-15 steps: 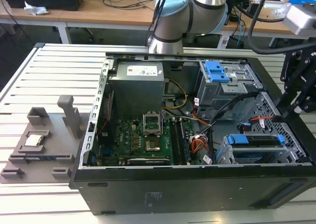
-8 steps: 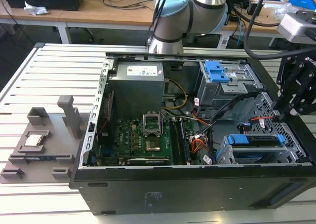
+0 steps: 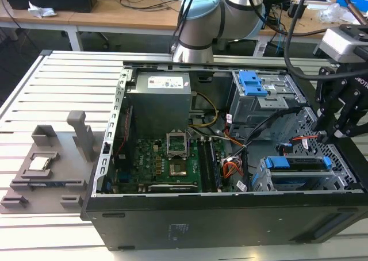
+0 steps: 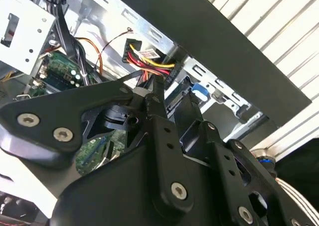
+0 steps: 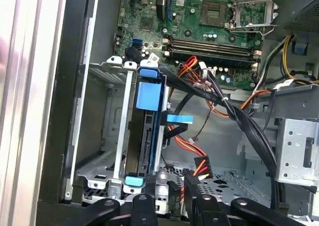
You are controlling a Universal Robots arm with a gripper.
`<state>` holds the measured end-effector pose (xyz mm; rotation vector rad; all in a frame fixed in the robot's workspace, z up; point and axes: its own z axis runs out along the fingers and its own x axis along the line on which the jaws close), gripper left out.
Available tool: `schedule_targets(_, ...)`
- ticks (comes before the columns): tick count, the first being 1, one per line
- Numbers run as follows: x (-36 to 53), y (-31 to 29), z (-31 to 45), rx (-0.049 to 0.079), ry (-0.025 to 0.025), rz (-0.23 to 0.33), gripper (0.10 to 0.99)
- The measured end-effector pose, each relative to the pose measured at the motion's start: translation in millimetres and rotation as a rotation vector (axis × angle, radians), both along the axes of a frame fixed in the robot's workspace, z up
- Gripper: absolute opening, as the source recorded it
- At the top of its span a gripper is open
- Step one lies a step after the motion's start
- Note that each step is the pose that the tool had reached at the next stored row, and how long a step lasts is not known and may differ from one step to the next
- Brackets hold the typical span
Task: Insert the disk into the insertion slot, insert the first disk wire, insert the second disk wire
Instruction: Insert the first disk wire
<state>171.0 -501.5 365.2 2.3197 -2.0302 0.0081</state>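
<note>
Disk [image 5: 146, 147] sits inside the insertion slot [image 5: 117, 136], edge-on in the first wrist view, w/ its blue carrier tabs at the cage's open edge. Your gripper [image 5: 169, 185] hovers just off that edge. Jaws are apart by a narrow gap, nothing pinched btwn them. A black connector [image 5: 198, 165] w/ red, yellow & black wires lies near the tips, apart from the disk's edge. Bare case floor opens btwn the low cage & the taller cage [image 3: 259, 103], but a black cable bundle [image 5: 240, 122] crosses it. The case wall [image 5: 56, 111] runs just beside the slot's other side
</note>
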Motion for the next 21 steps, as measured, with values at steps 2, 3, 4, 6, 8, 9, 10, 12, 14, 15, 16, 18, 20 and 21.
schedule_targets(2,1.1,3.6,-1.5,-0.001,0.0000,0.004,0.361)
schedule_targets(3,2.0,6.1,-2.5,-0.002,-0.0001,0.007,0.361)
schedule_targets(4,2.5,7.6,-3.2,-0.004,-0.0001,0.008,0.361)
schedule_targets(6,4.0,9.5,-5.2,-0.011,0.0000,0.013,0.361)
schedule_targets(8,6.2,9.7,-7.6,-0.035,0.0001,0.023,0.361)
schedule_targets(9,6.6,9.7,-9.1,-0.039,0.0001,0.026,0.361)
schedule_targets(10,6.7,9.8,-10.1,-0.040,0.0001,0.028,0.361)
schedule_targets(12,6.8,9.8,-10.8,-0.044,0.0000,0.030,0.361)
schedule_targets(14,6.8,9.8,-11.0,-0.045,0.0001,0.030,0.361)
schedule_targets(15,6.8,9.8,-10.9,-0.046,0.0001,0.030,0.361)
schedule_targets(16,6.8,9.8,-10.9,-0.046,0.0001,0.030,0.345)
schedule_targets(18,6.8,9.8,-10.9,-0.048,0.0001,0.030,0.278)
schedule_targets(20,6.8,9.8,-10.8,-0.050,0.0001,0.030,0.173)
schedule_targets(21,6.8,9.8,-10.9,-0.050,0.0002,0.031,0.173)
